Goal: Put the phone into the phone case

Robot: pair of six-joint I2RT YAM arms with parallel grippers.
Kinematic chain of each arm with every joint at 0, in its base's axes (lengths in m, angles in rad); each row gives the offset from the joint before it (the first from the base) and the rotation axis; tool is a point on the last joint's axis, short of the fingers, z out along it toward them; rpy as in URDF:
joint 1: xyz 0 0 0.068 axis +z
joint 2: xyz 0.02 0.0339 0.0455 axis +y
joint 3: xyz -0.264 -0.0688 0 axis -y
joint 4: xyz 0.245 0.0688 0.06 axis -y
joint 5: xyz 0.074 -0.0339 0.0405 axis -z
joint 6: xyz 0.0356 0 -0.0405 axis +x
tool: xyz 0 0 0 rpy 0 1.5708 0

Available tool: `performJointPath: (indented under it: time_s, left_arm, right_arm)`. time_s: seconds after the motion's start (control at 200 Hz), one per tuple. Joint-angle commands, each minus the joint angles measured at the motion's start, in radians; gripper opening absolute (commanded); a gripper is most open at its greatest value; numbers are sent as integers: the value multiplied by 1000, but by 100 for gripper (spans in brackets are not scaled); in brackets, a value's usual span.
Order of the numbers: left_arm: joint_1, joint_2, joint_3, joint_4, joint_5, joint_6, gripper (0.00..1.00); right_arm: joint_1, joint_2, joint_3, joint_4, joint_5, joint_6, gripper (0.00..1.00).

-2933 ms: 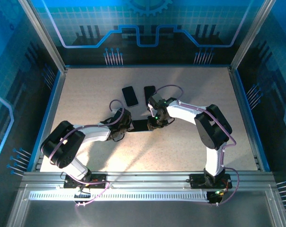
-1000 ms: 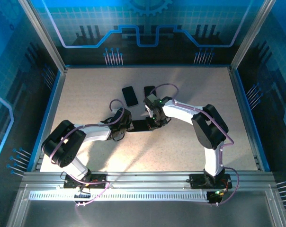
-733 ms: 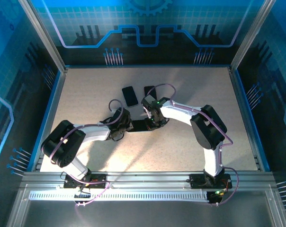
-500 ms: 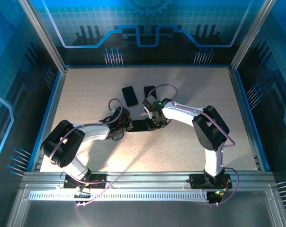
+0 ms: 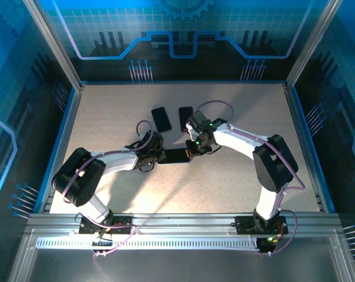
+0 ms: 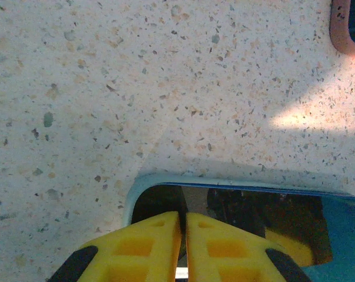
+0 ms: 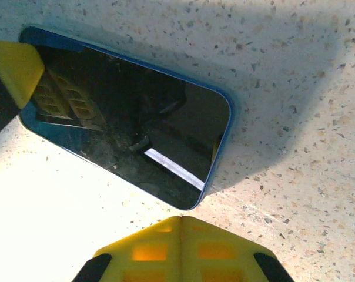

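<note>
The phone [image 5: 174, 155] is laid flat mid-desk [image 5: 248, 106], apparently so it can be pressed down into the blue-rimmed phone case [image 7: 224, 111]. The left claw [image 6: 182, 216] is held closed on one end. The right claw [image 7: 180, 222] is closed beside the other end. Open desk is available nearby; a dark slab [image 5: 161, 118] lies behind.

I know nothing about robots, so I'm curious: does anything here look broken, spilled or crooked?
Nothing stands out. The phone lies flat, its glass showing reflections but no cracks, between the left tool and right tool, both shut. Two dark slabs behind it lie flat too.
</note>
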Motion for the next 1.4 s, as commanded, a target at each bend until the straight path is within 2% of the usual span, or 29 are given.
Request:
performJointPath:
  time_s: [0.0,0.24,0.715,1.226,1.396]
  left_arm:
    - [-4,41,-4,-97,-27,29,14]
    - [-11,42,-37,-57,-37,-11,14]
    - [-17,89,3,-64,-39,-33,13]
    - [-21,111,-27,-53,-34,-48,13]
    - [-22,113,-41,-46,-33,-53,13]
  right_arm:
    - [-7,6,-17,5,-44,-11,0]
    - [3,65,-26,17,-57,-26,0]
    - [4,137,-25,0,-51,-58,0]
    - [96,324,-63,-28,100,-124,0]
    - [111,351,-67,-27,101,-122,0]
